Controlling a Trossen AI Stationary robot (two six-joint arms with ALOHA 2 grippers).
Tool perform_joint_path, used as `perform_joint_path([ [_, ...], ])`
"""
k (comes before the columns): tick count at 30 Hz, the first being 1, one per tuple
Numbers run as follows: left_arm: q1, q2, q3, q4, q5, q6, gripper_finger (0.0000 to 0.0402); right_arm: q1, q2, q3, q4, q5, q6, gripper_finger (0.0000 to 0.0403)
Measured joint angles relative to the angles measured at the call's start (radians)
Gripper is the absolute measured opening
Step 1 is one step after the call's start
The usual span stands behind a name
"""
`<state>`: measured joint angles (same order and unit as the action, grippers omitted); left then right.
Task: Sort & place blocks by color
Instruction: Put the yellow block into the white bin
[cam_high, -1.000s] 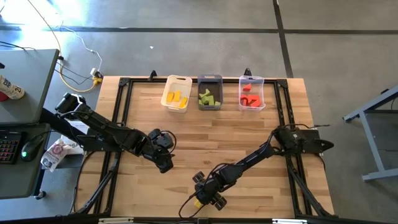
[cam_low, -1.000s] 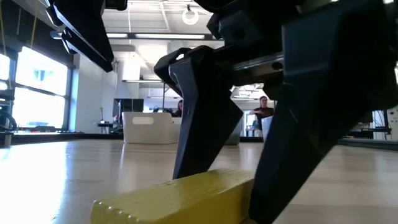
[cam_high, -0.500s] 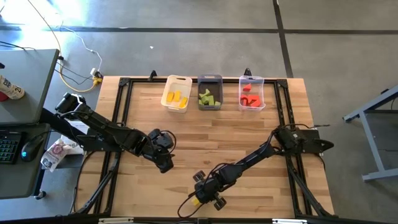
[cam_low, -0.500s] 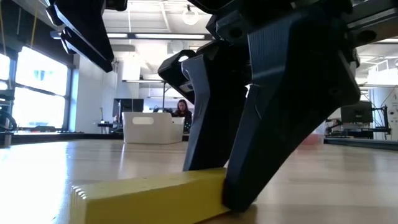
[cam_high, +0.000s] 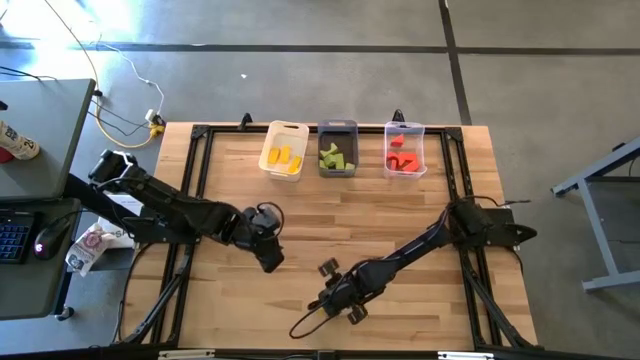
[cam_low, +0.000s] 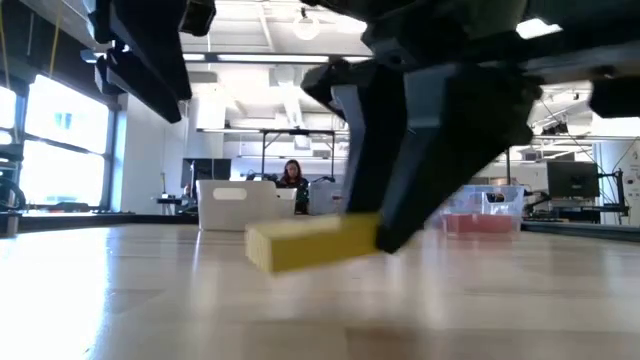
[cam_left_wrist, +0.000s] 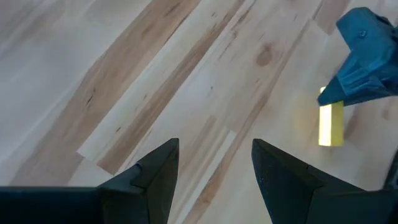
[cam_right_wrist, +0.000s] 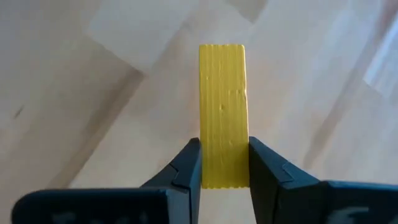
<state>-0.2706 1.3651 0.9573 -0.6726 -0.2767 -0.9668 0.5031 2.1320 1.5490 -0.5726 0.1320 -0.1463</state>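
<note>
Wood planks make up the bench (cam_high: 400, 220), with a large bright room beyond it in the low view. Right tool (cam_right_wrist: 224, 168) is clenched on one end of a yellow block (cam_right_wrist: 222, 115), its two fingers pressing the block's long sides; the block's long axis runs straight out ahead of the tool, most of its length sticking forward past the fingertips. In the low view the yellow block hangs clear of the bench, roughly level. Left tool (cam_left_wrist: 214, 165) is released, jaws apart with nothing between them, waiting above bare wood off to the side of the right tool; its wrist view sees the held block ahead of it.

Far ahead of the right tool, at the bench's back edge, stand three bins in a row: a white bin (cam_high: 284, 128) with yellow pieces, a grey bin (cam_high: 337, 127) with green ones, a clear bin (cam_high: 405, 128) with red. My judgement: the carry goes to the white bin, and the left arm, once handed the block by the right, is the one to make it.
</note>
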Motion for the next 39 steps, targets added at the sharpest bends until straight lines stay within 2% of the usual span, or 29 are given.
perform_joint_path([
  [13,0.085,0.000,0.000,0.203,0.140,0.000,0.0188,0.001,-0.015,0.002,-0.042,0.316,0.025,0.0072],
  [28,0.087,0.000,0.000,0.214,0.138,0.002,0.0188,0.001,-0.017,0.042,-0.060,0.624,0.167,0.0072],
  [36,0.087,0.000,0.000,0.229,0.137,0.016,0.0188,-0.027,-0.019,0.130,-0.102,0.663,0.195,0.0072],
  [39,0.087,0.000,0.000,0.228,0.137,0.016,0.0188,-0.034,-0.019,0.150,-0.102,0.727,0.194,0.0072],
])
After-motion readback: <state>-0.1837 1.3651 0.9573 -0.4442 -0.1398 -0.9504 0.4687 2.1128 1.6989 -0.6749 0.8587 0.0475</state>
